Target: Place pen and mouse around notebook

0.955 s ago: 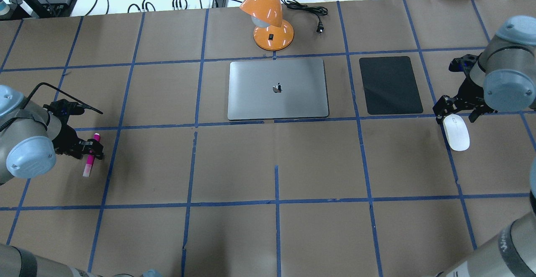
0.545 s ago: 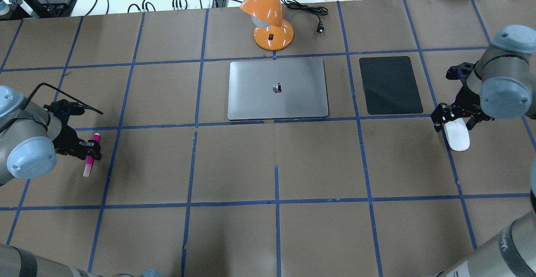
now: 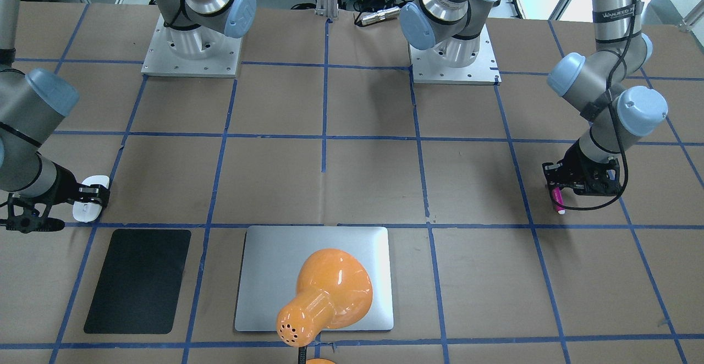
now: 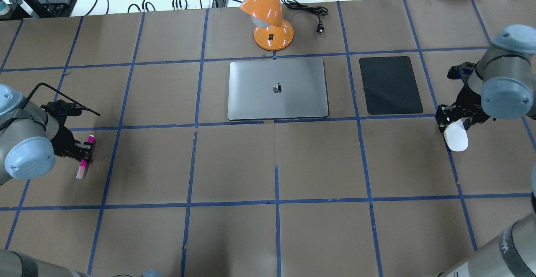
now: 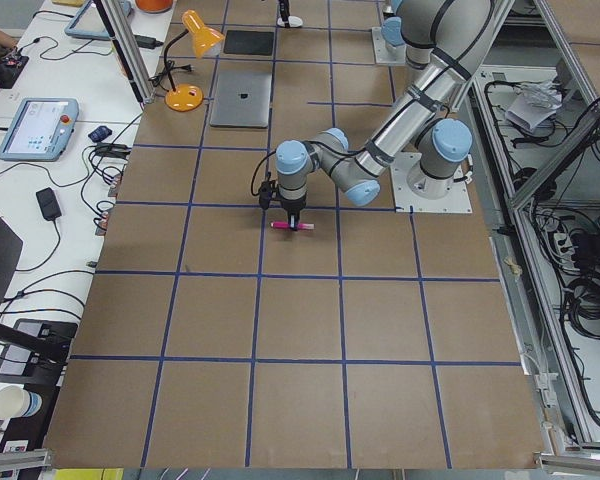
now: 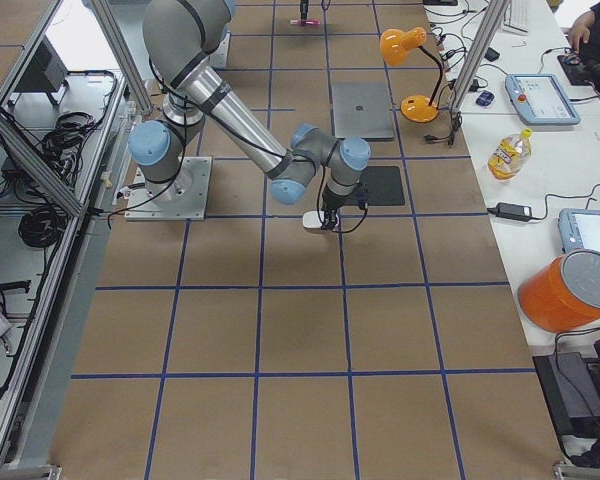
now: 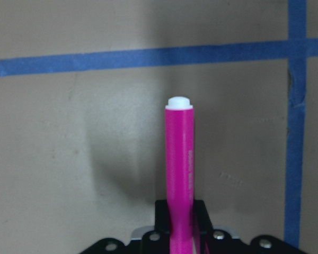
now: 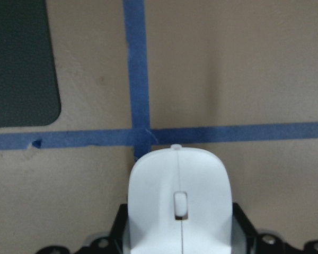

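Observation:
The pink pen [image 4: 85,156] lies in my left gripper [image 4: 86,150], which is shut on its middle at the table's far left. In the left wrist view the pen [image 7: 179,169] points away with its white tip up and casts a shadow on the paper below. The white mouse [image 4: 456,139] is at the far right, with my right gripper [image 4: 454,121] shut on its far end. In the right wrist view the mouse [image 8: 177,211] fills the space between the fingers. The silver notebook [image 4: 277,101] lies flat at the table's middle back, far from both grippers.
A black mat [image 4: 390,84] lies right of the notebook, between it and the mouse. An orange desk lamp [image 4: 272,30] stands just behind the notebook, its head hanging over it in the front view [image 3: 324,292]. Cables and a bottle lie beyond the back edge.
My right gripper came down over the mouse's far end and its fingers closed in on it. The left gripper has shifted slightly left with the pen in it.

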### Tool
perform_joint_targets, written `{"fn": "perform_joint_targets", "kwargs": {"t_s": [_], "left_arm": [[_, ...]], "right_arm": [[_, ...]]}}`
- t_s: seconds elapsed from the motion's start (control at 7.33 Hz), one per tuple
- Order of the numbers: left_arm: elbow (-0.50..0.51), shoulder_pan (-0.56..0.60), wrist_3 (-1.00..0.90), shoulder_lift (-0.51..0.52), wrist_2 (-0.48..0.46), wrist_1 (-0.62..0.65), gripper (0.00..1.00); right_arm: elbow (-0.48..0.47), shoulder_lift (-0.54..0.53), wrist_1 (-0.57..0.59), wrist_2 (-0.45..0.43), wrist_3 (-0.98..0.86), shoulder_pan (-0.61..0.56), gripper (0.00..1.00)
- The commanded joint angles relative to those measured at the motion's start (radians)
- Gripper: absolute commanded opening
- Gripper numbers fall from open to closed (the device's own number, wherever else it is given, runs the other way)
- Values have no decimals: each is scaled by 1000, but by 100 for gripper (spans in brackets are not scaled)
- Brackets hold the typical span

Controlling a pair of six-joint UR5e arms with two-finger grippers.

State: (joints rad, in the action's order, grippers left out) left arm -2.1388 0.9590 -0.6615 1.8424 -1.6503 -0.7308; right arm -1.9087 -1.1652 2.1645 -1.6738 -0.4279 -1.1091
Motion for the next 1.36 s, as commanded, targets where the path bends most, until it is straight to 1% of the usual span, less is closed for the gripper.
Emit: {"fn": "perform_joint_targets", "kwargs": {"t_s": [0.0, 0.14, 0.27, 0.41, 0.55, 0.68, 0.82, 0.95, 1.09, 1.23], "left_arm": [[4, 35, 118, -110, -28, -112, 7], [-4, 79, 197, -186, -5, -195, 7], [-1, 134, 379, -260, 10, -298, 7], [-1, 221, 574, -303, 35, -335, 7], [-1, 342, 800, -330, 38, -355, 7], [7, 472, 1053, -338, 44, -366, 7], [10, 606, 1308, -319, 47, -363, 7], [13, 727, 1537, -302, 64, -337, 7], [28, 798, 1686, -283, 125, -294, 7], [37, 820, 1873, -254, 142, -280, 7]], "right_arm": [[29, -8, -3, -1, 6, -1, 34], [104, -19, -37, 3, 50, -20, 35], [190, -1, -101, 8, 69, -75, 35], [250, 36, -103, -7, 107, -153, 35], [298, 86, -101, 5, 180, -200, 35], [351, 142, -101, 2, 204, -230, 35], [378, 174, -98, 12, 310, -282, 35], [405, 202, -98, 11, 323, -311, 37], [413, 214, -101, 13, 339, -316, 42], [413, 219, -101, 13, 339, -316, 42]]}}
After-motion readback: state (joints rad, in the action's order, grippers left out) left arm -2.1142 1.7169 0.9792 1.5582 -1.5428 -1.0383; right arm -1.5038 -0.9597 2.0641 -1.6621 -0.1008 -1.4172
